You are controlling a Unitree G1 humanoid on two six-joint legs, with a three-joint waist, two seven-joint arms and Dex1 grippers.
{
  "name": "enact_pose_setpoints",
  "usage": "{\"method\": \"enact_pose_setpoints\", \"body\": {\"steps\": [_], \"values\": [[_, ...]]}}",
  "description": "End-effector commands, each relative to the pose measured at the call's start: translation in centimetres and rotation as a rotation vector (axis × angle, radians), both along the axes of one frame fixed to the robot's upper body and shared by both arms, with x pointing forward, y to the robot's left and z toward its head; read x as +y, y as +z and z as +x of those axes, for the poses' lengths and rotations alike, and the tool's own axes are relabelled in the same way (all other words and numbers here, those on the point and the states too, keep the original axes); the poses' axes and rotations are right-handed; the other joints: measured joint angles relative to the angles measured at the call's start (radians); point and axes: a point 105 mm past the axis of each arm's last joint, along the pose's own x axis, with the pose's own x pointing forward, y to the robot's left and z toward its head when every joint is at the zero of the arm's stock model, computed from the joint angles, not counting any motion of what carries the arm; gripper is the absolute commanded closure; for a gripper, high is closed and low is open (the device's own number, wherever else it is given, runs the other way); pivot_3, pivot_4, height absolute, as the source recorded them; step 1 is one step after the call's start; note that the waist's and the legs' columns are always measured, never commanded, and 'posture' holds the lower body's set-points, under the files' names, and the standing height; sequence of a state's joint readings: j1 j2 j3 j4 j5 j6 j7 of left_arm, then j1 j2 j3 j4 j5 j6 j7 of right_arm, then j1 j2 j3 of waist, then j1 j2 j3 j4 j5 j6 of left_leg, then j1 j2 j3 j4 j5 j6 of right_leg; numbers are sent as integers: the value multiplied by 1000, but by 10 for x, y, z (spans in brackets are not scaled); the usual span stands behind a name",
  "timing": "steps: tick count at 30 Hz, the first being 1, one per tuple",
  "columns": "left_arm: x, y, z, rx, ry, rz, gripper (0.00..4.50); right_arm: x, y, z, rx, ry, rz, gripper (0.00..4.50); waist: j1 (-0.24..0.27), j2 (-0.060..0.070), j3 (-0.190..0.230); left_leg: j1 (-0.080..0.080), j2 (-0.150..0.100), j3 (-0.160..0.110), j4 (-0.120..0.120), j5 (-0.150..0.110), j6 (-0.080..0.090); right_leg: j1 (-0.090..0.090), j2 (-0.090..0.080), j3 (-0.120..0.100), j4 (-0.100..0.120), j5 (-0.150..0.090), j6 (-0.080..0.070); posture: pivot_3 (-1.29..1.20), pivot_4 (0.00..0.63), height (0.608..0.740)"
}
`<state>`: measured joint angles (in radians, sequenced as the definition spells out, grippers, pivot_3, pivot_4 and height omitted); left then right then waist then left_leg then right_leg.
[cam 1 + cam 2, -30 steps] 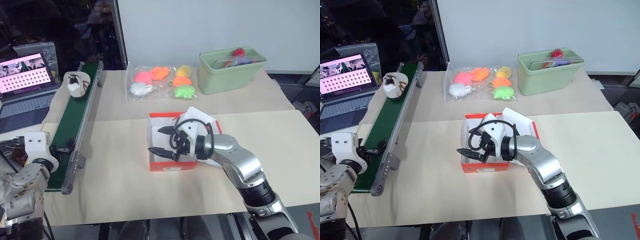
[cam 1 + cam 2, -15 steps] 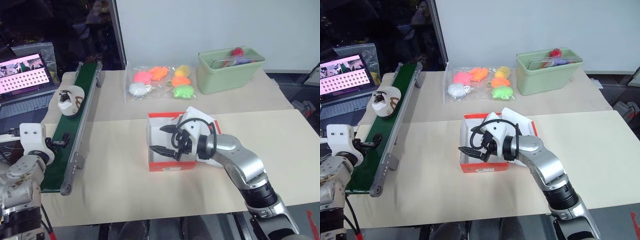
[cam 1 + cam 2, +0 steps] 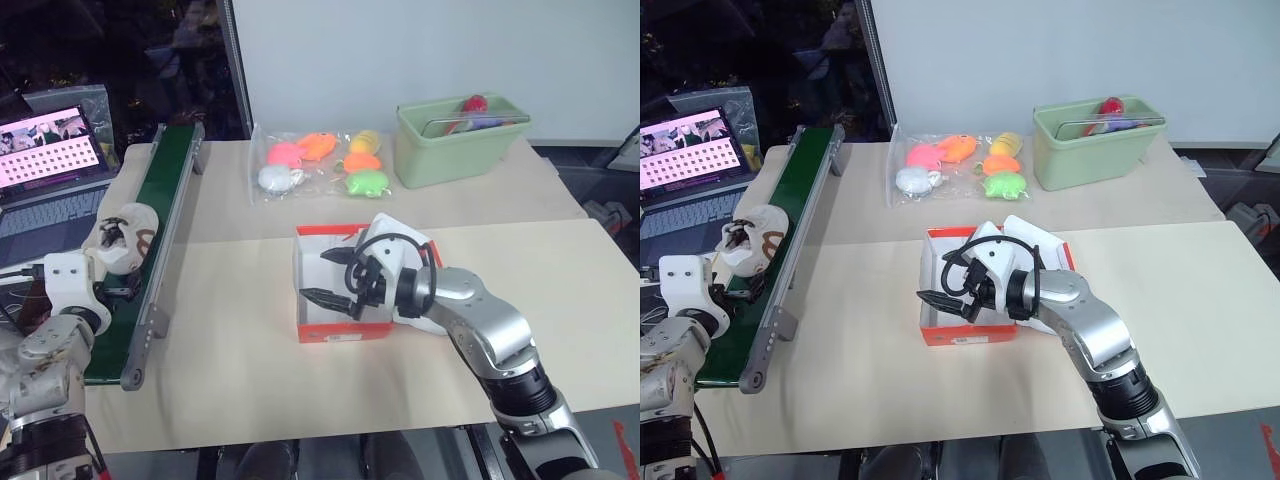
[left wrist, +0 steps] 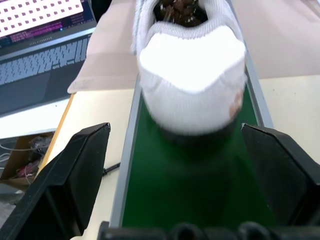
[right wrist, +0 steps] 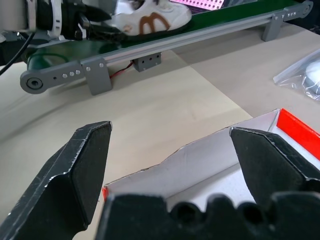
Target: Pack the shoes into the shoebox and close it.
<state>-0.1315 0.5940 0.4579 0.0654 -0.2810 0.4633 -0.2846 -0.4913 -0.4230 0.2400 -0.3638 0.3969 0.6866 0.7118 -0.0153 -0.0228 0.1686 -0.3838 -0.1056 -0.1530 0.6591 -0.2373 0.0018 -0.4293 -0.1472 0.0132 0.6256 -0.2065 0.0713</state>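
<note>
So counting from the near edge: two grippers, one shoe, one shoebox, one conveyor, one laptop, one bag of squishy toys, one green bin. The left gripper (image 3: 122, 291) sits at about 9 o'clock on the near left, fingers spread wide, right behind the shoe (image 3: 122, 239), which rests on the green conveyor belt (image 3: 150, 225); from the wrist cam the shoe's heel sits between the two fingers, but I can't tell if they touch it. It's a white sneaker with dark brown laces and a brown curved mark on the side. The right gripper (image 3: 333, 277) hangs dead centre over the shoebox (image 3: 340, 330), jaws wide apart and gripping nothing. The box is red-orange outside, white inside, lid flipped open toward 3 o'clock. Laptop (image 3: 55, 180) is out at 10 o'clock, screen on. Farther back at 12 o'clock there's the clear bag of toys (image 3: 320, 165), six by my count, then the pale green bin (image 3: 460, 145) at 1 o'clock with stuff in it.
</note>
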Motion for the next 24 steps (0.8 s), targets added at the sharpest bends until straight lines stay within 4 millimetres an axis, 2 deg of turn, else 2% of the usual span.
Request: {"method": "enact_pose_setpoints", "body": {"steps": [1,4,5,6,9,10,14,17,19,21,23,24], "values": [[-3,3,1,-3,-6,3,0,0,19,-4,-59,5,42,48,0,0,0,0,0,0,0,0,0,0,0,0,0,0,0,0,150,740],[-7,3,3,-3,-22,-12,0,-1,21,-4,-63,3,46,48,0,0,0,0,0,0,0,0,0,0,0,0,0,0,0,0,150,740],[-6,4,3,-8,-18,-13,568,-1,22,-4,-64,2,47,0,0,0,0,0,0,0,0,0,0,0,0,0,0,0,0,0,150,740],[-7,5,3,-12,-16,-15,798,-1,23,-3,-65,1,49,0,1,0,0,0,0,0,0,0,0,0,0,0,0,0,0,0,150,740],[-7,7,5,-13,-16,-17,1867,-2,25,-3,-67,0,53,0,4,0,0,0,0,0,0,0,0,0,0,0,1,0,0,0,150,740],[-8,8,6,-10,-17,-14,2000,-2,25,-3,-67,-1,53,0,5,0,0,1,0,0,0,0,0,0,0,0,1,0,0,0,150,740],[-13,17,11,-42,-18,-7,2000,-2,25,-1,-71,-7,50,0,6,0,0,3,0,0,0,0,0,3,0,0,1,0,0,0,150,740],[-15,40,16,-136,23,43,2000,-1,27,3,-85,-26,53,0,5,0,0,3,0,0,0,0,0,3,0,0,1,0,0,0,150,740],[-14,63,18,-227,73,134,2000,-1,31,8,-81,-49,79,0,3,-2,0,2,0,0,0,0,0,2,0,0,0,0,-1,0,150,740],[-32,96,21,-347,71,352,2000,1,43,17,-44,-85,178,0,1,-4,0,0,0,0,0,0,-1,1,0,0,0,1,-1,0,150,740],[-65,118,24,-468,16,444,2000,2,56,30,28,-149,321,0,2,-4,0,-1,0,0,0,1,-1,-1,0,1,0,1,-2,0,150,740],[-79,123,26,-506,-14,451,2000,1,60,37,77,-184,383,0,2,-4,0,-2,0,1,0,1,-2,-2,0,1,0,2,-3,0,150,740]]}}
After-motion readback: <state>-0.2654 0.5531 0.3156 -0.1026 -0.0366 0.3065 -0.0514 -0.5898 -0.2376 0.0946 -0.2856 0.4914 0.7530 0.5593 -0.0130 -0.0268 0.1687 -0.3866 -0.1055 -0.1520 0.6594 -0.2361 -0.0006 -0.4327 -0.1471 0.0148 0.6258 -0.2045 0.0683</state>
